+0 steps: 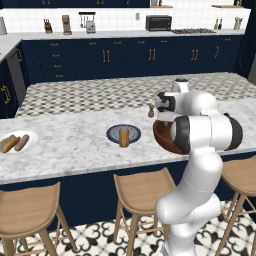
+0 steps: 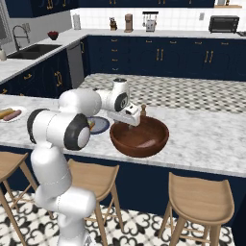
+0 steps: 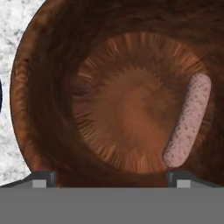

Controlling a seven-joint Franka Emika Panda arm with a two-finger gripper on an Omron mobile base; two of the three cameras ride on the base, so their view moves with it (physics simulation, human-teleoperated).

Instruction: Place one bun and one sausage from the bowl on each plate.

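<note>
Claw (image 3: 112, 178) tips barely visible, wide apart above bowl (image 3: 39, 65), sausage (image 3: 188, 120).

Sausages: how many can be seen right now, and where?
2. One sausage lies in the bowl; another sausage sits on the white plate beside a bun.

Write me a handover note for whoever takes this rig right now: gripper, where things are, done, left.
Gripper: open, empty, poised over the bowl, fingers wide apart.
Bowl: on the counter in front of the arm; one sausage lies inside, at the right of the hand view. No bun seen in it.
White plate: far left on the counter, holds a bun and a sausage side by side. Done.
Blue plate: left of the bowl, holds one bun, no sausage.
Left: pick the sausage from the bowl and set it on the blue plate.
</note>
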